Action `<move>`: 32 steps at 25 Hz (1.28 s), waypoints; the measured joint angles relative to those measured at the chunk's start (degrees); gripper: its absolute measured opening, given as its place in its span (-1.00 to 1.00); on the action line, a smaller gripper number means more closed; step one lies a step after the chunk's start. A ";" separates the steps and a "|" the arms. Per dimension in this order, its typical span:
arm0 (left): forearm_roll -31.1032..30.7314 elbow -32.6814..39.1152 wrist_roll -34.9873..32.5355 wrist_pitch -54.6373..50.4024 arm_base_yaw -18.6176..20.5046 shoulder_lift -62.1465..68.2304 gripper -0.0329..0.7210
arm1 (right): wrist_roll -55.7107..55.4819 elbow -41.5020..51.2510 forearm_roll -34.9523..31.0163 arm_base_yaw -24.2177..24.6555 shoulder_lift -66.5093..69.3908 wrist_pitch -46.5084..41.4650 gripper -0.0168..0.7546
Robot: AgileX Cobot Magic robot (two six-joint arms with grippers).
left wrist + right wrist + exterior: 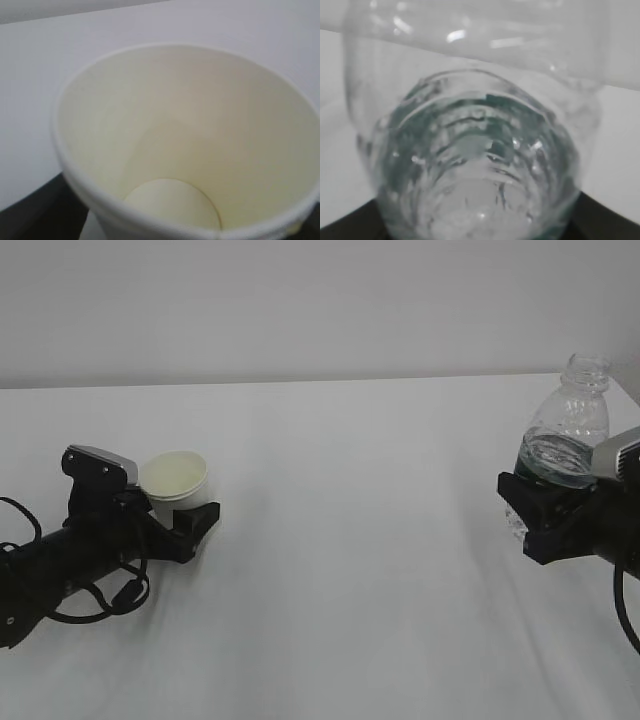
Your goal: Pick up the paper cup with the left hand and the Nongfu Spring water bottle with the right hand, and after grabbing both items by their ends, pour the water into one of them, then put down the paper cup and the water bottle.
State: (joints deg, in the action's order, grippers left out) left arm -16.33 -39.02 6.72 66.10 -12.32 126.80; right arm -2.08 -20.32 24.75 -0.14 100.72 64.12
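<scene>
Two arms sit low over the white table (340, 540), well apart. On the left, the left hand (185, 520) has its fingers spread wide around the base of the paper cup (176, 480), whose lower half hides behind them. At the right edge, the right hand (540, 515), partly cut off, pinches the water bottle (565, 430) around its lower body. Water (475, 165) shows inside, its level hard to make out.
</scene>
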 joint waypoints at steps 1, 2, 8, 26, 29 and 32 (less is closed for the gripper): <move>0.00 -0.25 0.00 0.00 0.00 0.00 0.85 | 0.00 0.00 0.00 0.00 0.00 0.00 0.15; 0.00 -0.35 0.00 0.00 0.00 0.09 0.85 | 0.00 0.00 0.00 0.00 0.00 0.00 0.15; -0.10 -0.83 0.00 0.00 0.00 0.09 0.71 | 0.00 0.00 0.00 0.00 0.00 0.00 0.15; -7.72 -0.84 0.00 0.00 0.00 -0.11 0.37 | 0.00 0.00 -0.05 0.00 0.00 0.00 0.15; -8.45 -0.84 0.00 0.00 0.00 -0.60 0.36 | 0.00 0.00 -0.05 0.00 0.00 0.00 0.15; -9.20 -0.84 0.00 0.00 0.00 -1.65 0.35 | 0.00 0.00 -0.05 0.00 0.00 0.00 0.15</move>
State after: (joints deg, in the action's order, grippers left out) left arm -25.53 -39.87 6.72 66.10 -12.32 125.15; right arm -2.08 -20.32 24.70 -0.14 100.72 64.12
